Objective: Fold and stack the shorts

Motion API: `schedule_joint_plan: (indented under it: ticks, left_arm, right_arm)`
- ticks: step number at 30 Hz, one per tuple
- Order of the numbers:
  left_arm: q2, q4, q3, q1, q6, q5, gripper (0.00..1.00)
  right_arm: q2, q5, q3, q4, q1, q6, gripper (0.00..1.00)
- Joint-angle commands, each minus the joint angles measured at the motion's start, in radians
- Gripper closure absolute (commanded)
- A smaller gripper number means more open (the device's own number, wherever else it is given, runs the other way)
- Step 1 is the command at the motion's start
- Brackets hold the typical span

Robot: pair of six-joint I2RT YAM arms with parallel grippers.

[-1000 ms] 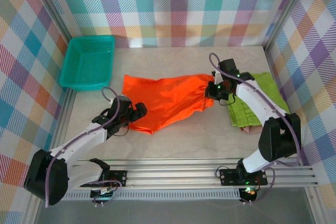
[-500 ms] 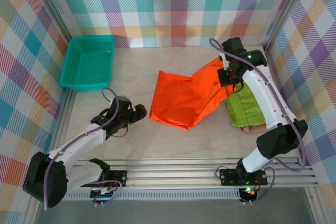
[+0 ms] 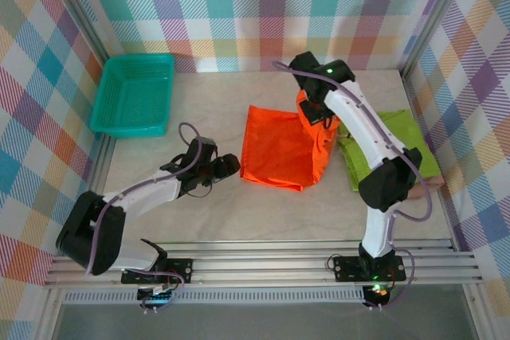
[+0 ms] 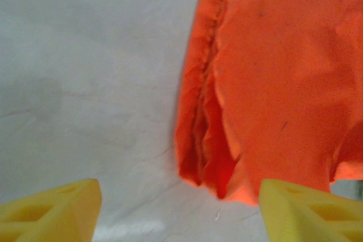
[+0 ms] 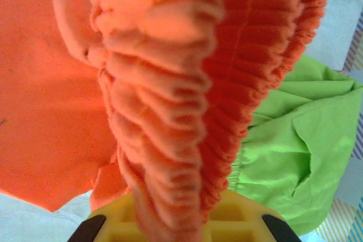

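Observation:
The orange shorts (image 3: 275, 153) lie mid-table, partly folded over. My right gripper (image 3: 316, 111) is shut on their gathered elastic waistband (image 5: 170, 100) and holds it raised above the cloth's right side. My left gripper (image 3: 227, 166) is low at the shorts' near-left corner. It is open, and the hem corner (image 4: 215, 179) lies just ahead of the gap, closer to the right fingertip (image 4: 306, 211) than to the left one. The lime green shorts (image 3: 398, 145) lie folded at the right, partly behind my right arm, and appear beside the waistband (image 5: 295, 140).
A teal mesh basket (image 3: 134, 93) stands at the back left. Plaid walls close in the table on three sides. Bare tabletop (image 3: 263, 212) runs between the orange shorts and the rail at the near edge.
My right gripper has carried the waistband up and toward the back, doubling the orange shorts over. My left arm has reached right to the cloth's corner, its jaws narrowing a little.

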Motion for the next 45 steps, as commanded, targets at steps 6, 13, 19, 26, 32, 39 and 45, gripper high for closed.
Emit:
schedule_joint_plan:
  ticks: [6,13,19,26,32,39,45]
  left_arm:
    - [0.214,0.132,0.099,-0.055,-0.034,0.072,0.49]
    - [0.332,0.140,0.115,-0.115,-0.045,0.027,0.77]
    - [0.310,0.156,0.050,-0.171,-0.084,-0.022,0.89]
    - [0.316,0.194,-0.012,-0.233,-0.137,-0.057,0.90]
    - [0.317,0.205,-0.021,-0.247,-0.148,-0.067,0.89]
    - [0.147,0.181,-0.088,-0.248,-0.205,-0.142,0.51]
    - [-0.122,0.043,-0.106,-0.240,-0.189,-0.203,0.11]
  right_arm:
    - [0.121,0.023,0.133,-0.074,0.058,0.083,1.00]
    - [0.209,-0.005,0.199,-0.086,0.100,0.096,1.00]
    - [0.271,-0.095,0.230,-0.076,0.130,0.124,1.00]
    - [0.358,-0.237,0.228,-0.033,0.177,0.177,1.00]
    - [0.429,-0.443,0.226,0.017,0.196,0.246,0.88]
    - [0.334,-0.785,0.215,0.206,0.173,0.313,0.26]
    - [0.036,-0.821,-0.036,0.425,0.043,0.417,0.04]
